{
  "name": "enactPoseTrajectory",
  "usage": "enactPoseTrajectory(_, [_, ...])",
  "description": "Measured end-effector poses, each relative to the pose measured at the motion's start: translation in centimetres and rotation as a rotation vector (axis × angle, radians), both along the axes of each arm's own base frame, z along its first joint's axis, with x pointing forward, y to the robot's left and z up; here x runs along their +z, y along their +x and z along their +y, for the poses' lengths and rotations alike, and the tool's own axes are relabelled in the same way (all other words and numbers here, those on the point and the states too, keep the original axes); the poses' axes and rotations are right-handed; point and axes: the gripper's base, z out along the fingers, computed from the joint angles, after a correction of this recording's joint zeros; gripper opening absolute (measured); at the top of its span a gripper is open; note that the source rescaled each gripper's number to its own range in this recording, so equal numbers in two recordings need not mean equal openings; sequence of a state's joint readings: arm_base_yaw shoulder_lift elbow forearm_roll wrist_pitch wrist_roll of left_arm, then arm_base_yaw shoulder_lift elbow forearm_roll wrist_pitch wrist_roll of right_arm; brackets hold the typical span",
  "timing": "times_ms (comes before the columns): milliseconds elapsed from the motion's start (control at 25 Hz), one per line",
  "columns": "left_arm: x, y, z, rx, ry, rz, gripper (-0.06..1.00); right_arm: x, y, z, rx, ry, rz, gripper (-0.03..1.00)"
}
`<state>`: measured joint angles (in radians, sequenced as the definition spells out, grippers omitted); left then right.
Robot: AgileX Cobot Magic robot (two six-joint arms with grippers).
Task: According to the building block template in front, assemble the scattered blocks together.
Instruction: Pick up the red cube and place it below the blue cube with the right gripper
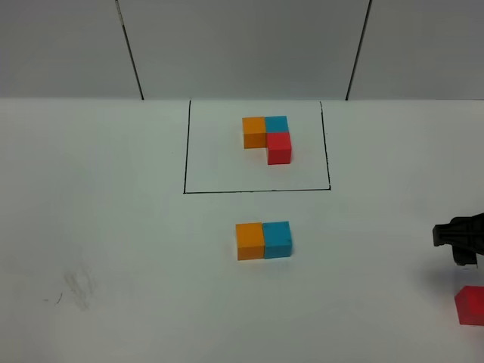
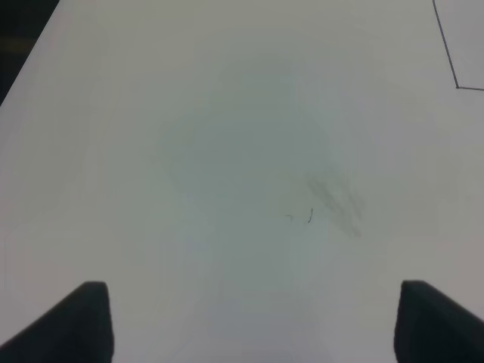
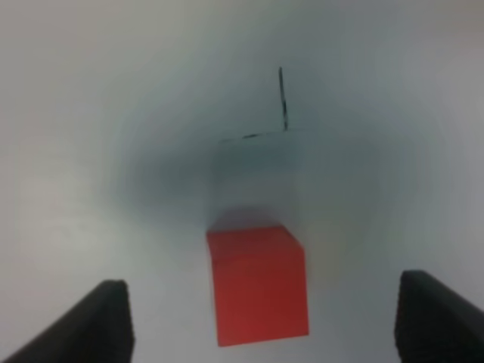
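Observation:
The building block template (image 1: 268,138) is an L of orange, blue and red cubes inside a black drawn rectangle at the back centre. Of the scattered blocks, the orange cube (image 1: 249,240) and blue cube (image 1: 277,239) sit side by side and touching in the middle of the table. The red cube (image 1: 470,305) lies alone at the front right edge. My right gripper (image 3: 262,287) hovers open over the red cube (image 3: 259,283), its fingers wide of both sides. A black part of it shows in the high view (image 1: 460,238). My left gripper (image 2: 251,291) is open over bare table.
The white table (image 1: 113,227) carries a faint grey smudge (image 1: 76,291) at the front left, also seen as a smudge (image 2: 333,200) in the left wrist view. Short black marks on the table lie beyond the red cube. A grey wall stands behind.

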<state>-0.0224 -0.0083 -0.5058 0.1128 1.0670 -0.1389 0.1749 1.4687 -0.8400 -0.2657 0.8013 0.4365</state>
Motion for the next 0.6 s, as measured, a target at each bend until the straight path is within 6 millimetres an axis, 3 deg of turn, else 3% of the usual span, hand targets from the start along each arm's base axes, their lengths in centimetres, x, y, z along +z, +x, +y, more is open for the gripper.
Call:
enactPoseTrajectory(280, [0.0, 0.0, 0.0, 0.0, 0.0, 0.0, 0.67, -1.2, -0.7, -0.5, -0.009, 0.004, 0.021, 0.59])
enactPoseTrajectory(600, [0.0, 0.0, 0.0, 0.0, 0.0, 0.0, 0.67, -2.5, -0.2, -1.1, -0.025, 0.003, 0.055, 0.59])
